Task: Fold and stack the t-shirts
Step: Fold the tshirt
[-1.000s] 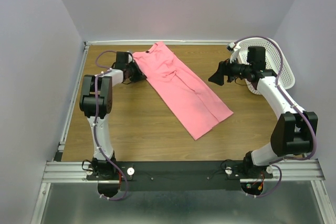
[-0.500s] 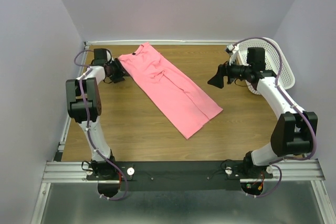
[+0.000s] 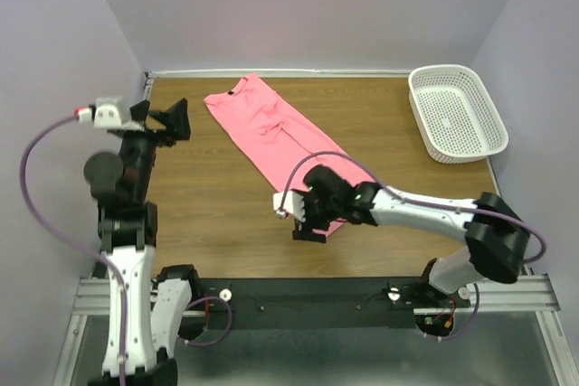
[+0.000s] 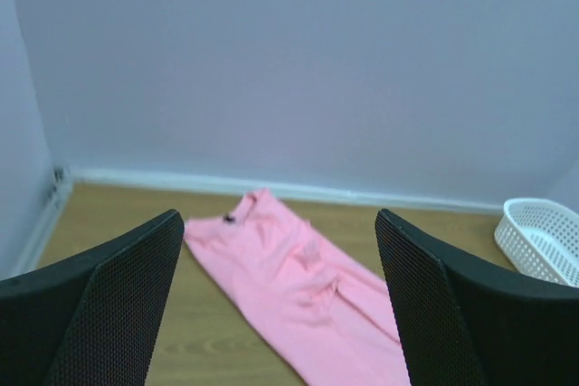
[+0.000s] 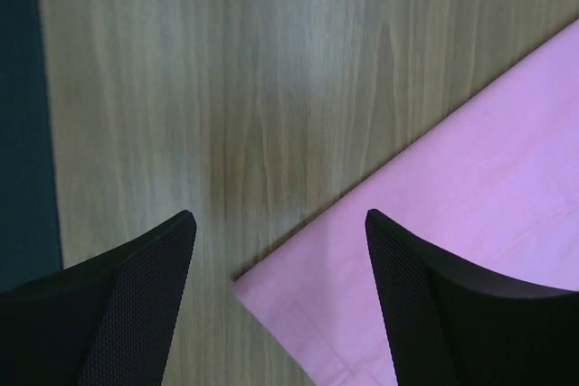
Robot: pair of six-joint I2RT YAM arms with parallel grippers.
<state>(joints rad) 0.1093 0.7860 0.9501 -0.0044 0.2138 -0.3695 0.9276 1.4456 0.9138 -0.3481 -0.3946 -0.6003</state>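
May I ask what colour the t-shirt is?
The cloth t-shirt is plain salmon pink, clearest in the top external view.

The t-shirt [image 3: 271,128] is soft matt cloth, the desk [image 3: 208,205] smooth wood grain; the basket [image 3: 457,115] looks like perforated plastic.

Salmon-pink t-shirt [image 3: 271,133], folded lengthwise, flat, diagonal, neck at far left
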